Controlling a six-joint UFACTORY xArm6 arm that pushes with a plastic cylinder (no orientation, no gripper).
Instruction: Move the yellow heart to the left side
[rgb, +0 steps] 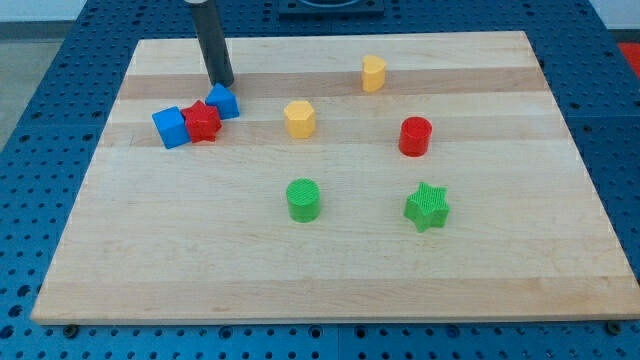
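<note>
The yellow heart (373, 73) stands near the view's top, right of the middle. A second yellow block, a hexagonal shape (299, 118), sits lower and to its left. My tip (223, 83) rests on the board at the upper left, just above a small blue block (224, 101); whether they touch is unclear. My tip is far to the left of the yellow heart.
A blue cube (170, 127) and a red block (203, 121) sit pressed together with the small blue block at the left. A red cylinder (415, 136) is at the right; a green cylinder (303, 199) and a green star (427, 206) lie lower. The wooden board (330, 285) is flat.
</note>
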